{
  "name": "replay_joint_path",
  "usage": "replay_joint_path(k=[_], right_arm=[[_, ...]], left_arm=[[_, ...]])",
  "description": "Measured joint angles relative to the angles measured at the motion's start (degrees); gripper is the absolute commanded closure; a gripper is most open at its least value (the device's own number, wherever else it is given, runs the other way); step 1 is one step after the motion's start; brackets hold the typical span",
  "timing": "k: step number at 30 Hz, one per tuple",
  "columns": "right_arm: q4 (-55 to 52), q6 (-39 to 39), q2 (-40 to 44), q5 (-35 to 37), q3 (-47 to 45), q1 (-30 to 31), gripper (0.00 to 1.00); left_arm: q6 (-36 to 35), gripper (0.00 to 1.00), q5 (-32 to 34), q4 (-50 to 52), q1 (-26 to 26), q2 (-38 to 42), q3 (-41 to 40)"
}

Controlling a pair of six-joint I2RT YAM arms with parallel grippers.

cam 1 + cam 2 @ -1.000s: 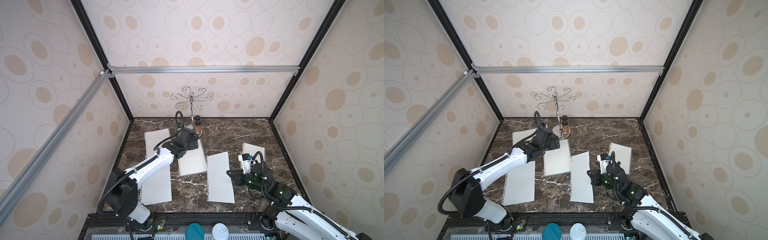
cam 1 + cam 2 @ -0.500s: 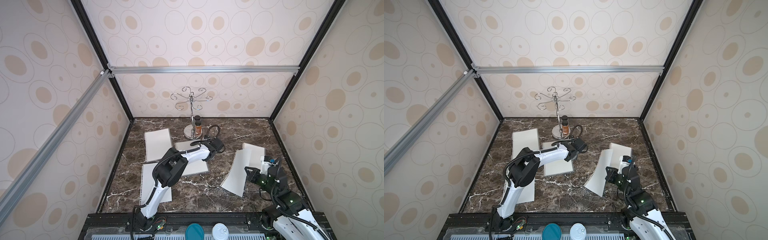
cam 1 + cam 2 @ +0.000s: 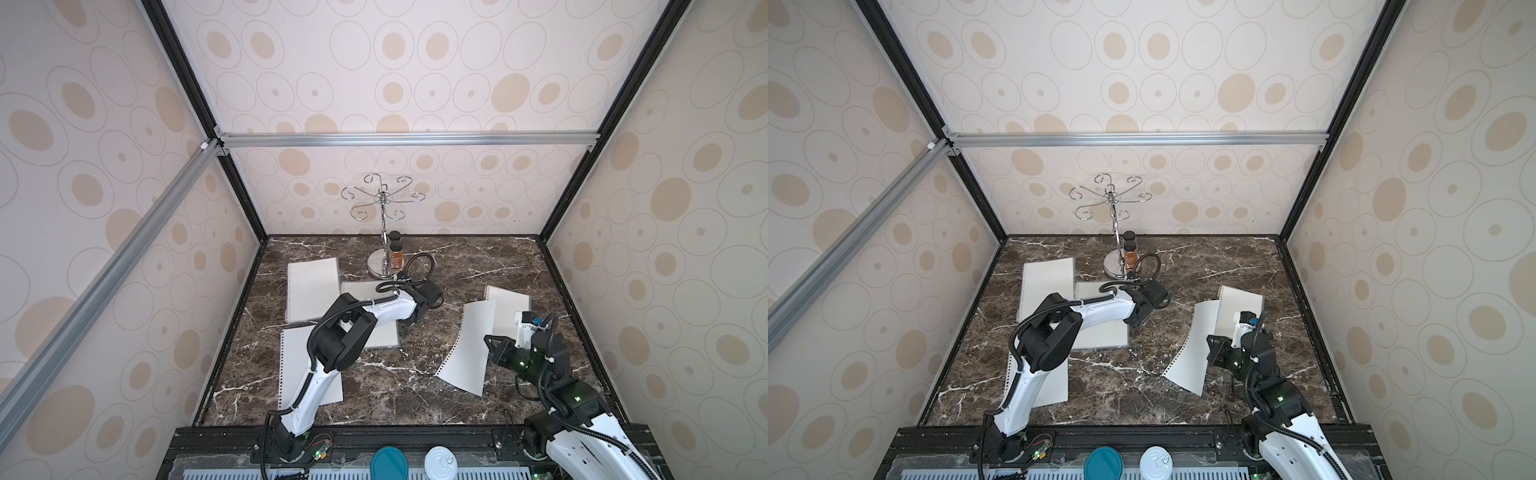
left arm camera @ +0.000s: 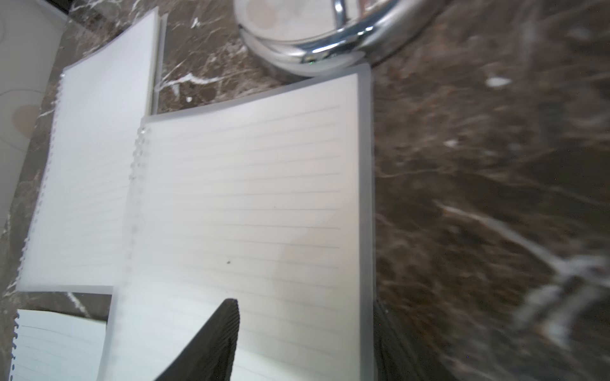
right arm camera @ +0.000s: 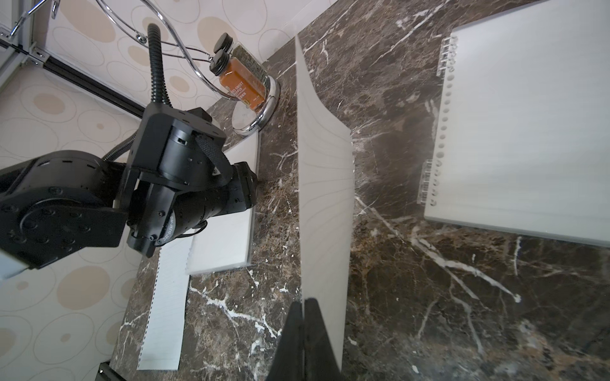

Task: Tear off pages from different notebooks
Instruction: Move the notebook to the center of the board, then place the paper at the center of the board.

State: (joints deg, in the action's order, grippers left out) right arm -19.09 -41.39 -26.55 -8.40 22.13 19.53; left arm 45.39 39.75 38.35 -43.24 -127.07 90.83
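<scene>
Three notebooks [image 3: 311,291] lie on the bench [image 3: 374,386], with a loose page [image 3: 295,365] at the left. The right claw [image 5: 303,316] is clenched on another page [image 3: 469,349], curved up beside the right notebook [image 3: 509,307]. The left claw [image 4: 305,306] is released (fingers apart) over the middle notebook [image 4: 247,198]. Two jars on the stand [image 3: 382,266] hold orange powder [image 5: 242,82] and dark herbs [image 5: 251,59].

Walls [image 3: 415,62] papered with beige ovals | counter [image 3: 478,266] surfaced in dark veined marble | aluminium rail [image 3: 407,139] mounted across | light seemingly diffused
</scene>
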Motion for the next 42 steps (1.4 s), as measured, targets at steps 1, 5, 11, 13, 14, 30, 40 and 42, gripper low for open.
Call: replay_joint_path(k=[1, 5, 11, 13, 14, 30, 40, 42], right_arm=[[0.68, -0.20, -0.24, -0.46, -0.33, 0.00, 1.00], [4.46, -1.29, -2.67, -2.95, -2.21, 0.00, 1.00], [12.15, -2.32, -12.02, -7.98, -3.15, 1.92, 1.00], [14.19, -2.32, -14.95, -8.17, -2.93, 4.85, 1.00], [14.86, -2.29, -16.48, -8.00, -2.45, 6.95, 1.00], [28.44, -1.49, -28.48, -6.91, 11.82, 26.01, 1.00], [33.57, -6.23, -44.83, -0.33, 9.03, 26.05, 1.00], [35.89, -7.26, -52.02, -0.68, 9.03, 26.05, 1.00]], left_arm=[[-0.44, 0.40, 0.48, -0.44, 1.07, 0.76, -1.42], [-2.93, 0.40, 2.86, -1.46, 6.64, 2.78, -5.38], [-7.74, 0.39, 4.61, -3.10, 11.96, 3.87, -7.61], [-8.79, 0.38, 4.66, -3.37, 12.24, 3.91, -7.61], [-9.18, 0.37, 4.52, -3.41, 12.24, 4.00, -7.61], [-10.16, 0.28, -4.44, -6.91, 13.84, 38.60, -18.86], [-8.79, 0.23, -8.87, -8.35, 16.52, 60.89, -31.76], [-8.74, 0.19, -10.01, -8.20, 16.52, 62.62, -32.87]])
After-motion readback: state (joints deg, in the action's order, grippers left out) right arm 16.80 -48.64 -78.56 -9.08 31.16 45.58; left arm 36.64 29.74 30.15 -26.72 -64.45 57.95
